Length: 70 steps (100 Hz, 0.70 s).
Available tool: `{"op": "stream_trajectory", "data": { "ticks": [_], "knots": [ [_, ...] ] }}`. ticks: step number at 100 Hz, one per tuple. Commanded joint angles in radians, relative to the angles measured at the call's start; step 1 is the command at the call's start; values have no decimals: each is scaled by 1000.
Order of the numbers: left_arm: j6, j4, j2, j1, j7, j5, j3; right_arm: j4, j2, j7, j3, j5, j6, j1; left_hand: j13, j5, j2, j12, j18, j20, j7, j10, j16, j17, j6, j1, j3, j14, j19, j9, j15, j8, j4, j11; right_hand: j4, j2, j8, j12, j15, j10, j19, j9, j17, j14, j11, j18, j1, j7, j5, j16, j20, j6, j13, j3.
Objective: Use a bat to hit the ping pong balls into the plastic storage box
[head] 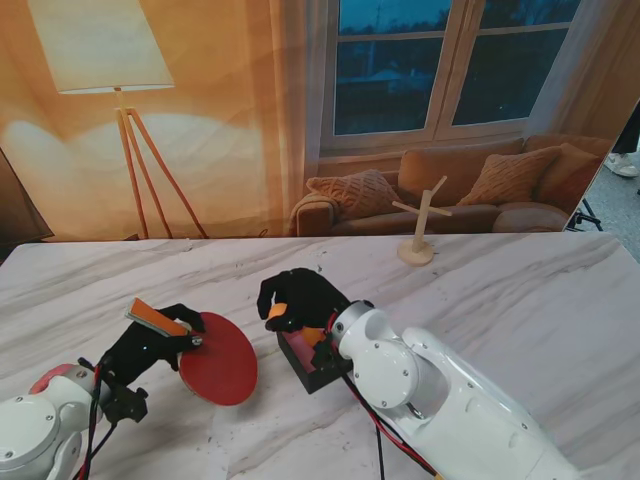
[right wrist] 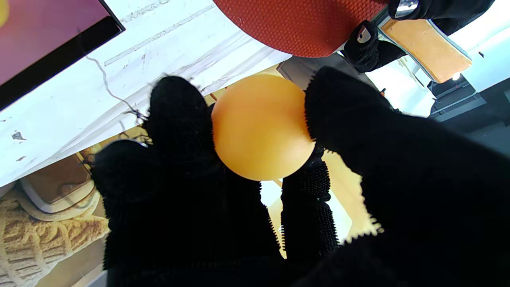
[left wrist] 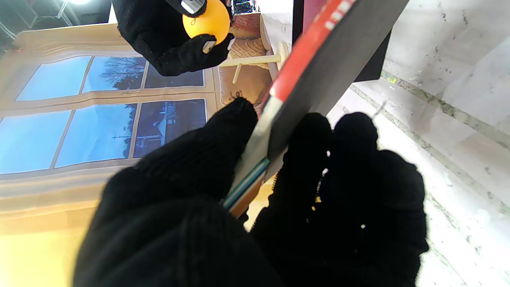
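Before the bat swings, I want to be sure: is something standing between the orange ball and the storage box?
Nothing visible does. The right hand holds the ball above the table, just left of the storage box. The bat, in the left hand, lies on the ball's other side. The right forearm hides part of the box.

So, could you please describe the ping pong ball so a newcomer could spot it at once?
On the marble table, find the dark storage box near the middle. Just above it, the right hand pinches the ping pong ball in black-gloved fingers: small, round, plain orange.
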Motion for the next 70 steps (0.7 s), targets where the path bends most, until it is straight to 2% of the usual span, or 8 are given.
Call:
{"op": "stream_trajectory", "data": {
  "ticks": [1, 33, 70],
  "knots": [
    [2, -10, -6, 5, -5, -5, 5, 8, -8, 13, -8, 6, 14, 1, -11, 30, 31, 7, -91, 11, 8, -127, 5, -23, -2, 86, 68, 70, -15, -38, 14, -2, -7, -44, 24, 84, 43, 29, 24, -70, 11, 68, -13, -105, 65, -64, 113, 127, 102, 9, 13, 41, 1, 83],
    [-10, 4, -6, -2, -10, -19, 11, -9, -13, 5, -10, 6, 11, 22, -27, 33, 26, 9, -102, 2, 13, -142, -4, -51, -13, 76, 79, 53, -36, -34, -11, -3, -7, -50, 22, 89, 41, 27, 23, -71, 11, 64, -15, -105, 65, -63, 108, 127, 98, 10, 15, 42, -1, 80],
    [-18, 10, -14, -4, 26, -16, 19, -25, -30, -30, -29, 13, 12, 53, -47, 31, 25, 9, -107, 3, 14, -151, -1, -79, -15, 72, 80, 48, -49, -32, -25, -7, -8, -61, 21, 91, 26, 21, 6, -78, 0, 38, -36, -101, 49, -64, 98, 103, 68, 5, 14, 39, -27, 76]
  ]
}}
